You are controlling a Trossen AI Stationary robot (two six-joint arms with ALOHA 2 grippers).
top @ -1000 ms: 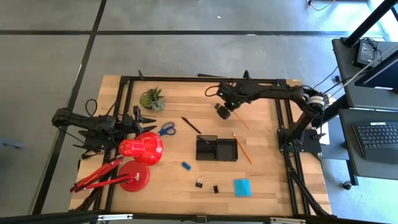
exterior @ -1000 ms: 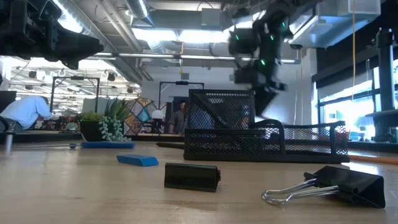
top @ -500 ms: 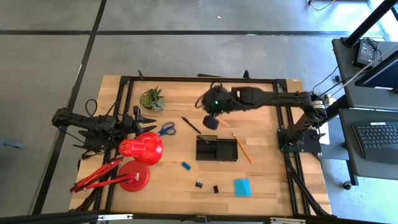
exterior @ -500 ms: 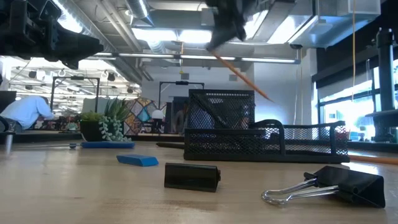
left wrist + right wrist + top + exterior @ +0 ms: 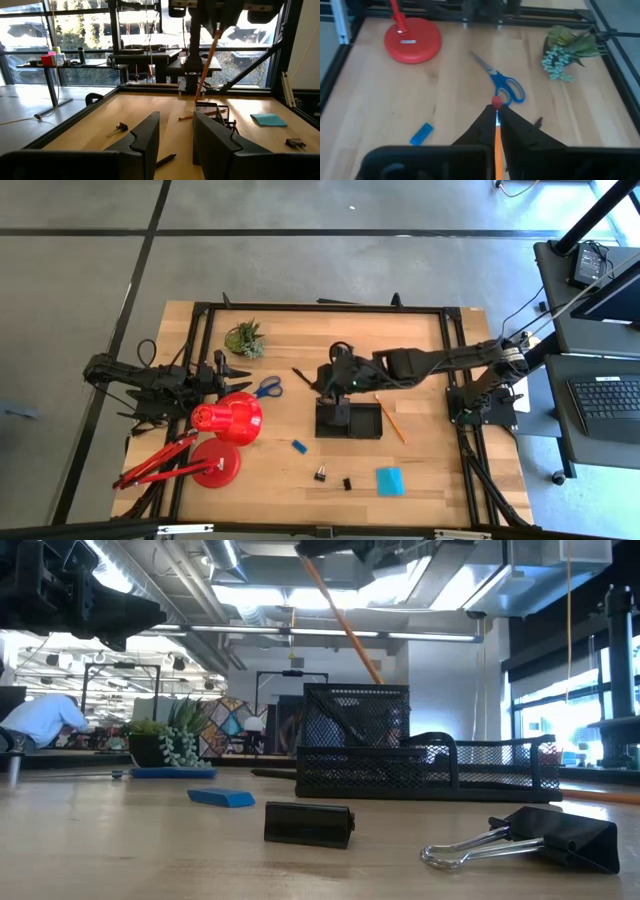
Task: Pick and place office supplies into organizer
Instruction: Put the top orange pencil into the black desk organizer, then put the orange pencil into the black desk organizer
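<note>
My right gripper (image 5: 496, 112) is shut on an orange pencil (image 5: 345, 625), which it carries in the air above the black mesh organizer (image 5: 348, 421), seen too in the low view (image 5: 400, 755). A second pencil (image 5: 392, 418) lies on the table right of the organizer. Blue scissors (image 5: 267, 387), a black pen (image 5: 307, 380), a blue eraser (image 5: 299, 446), three binder clips (image 5: 322, 473) and a cyan note pad (image 5: 389, 481) lie flat on the wood. My left gripper (image 5: 175, 135) waits open at the table's left edge. My right gripper pinches the pencil near its red eraser end (image 5: 496, 102), which pokes out just past the fingertips. The fingers slant down toward the table's left. The pencil hangs clear below them, slanting, its lower end (image 5: 198, 95) above the organizer.
A red desk lamp (image 5: 225, 420) stands near the left gripper, its base (image 5: 413, 39) on the near left. A green potted plant (image 5: 245, 338) sits at the far left. Black frame rails (image 5: 320, 308) run round the table. A person sits in the room beyond.
My right gripper has risen and swung from the table's far right part toward the left and near edge, coming over the organizer while turning. It stayed shut on the pencil, which went from low behind the organizer to hanging clear and slanting above it.
</note>
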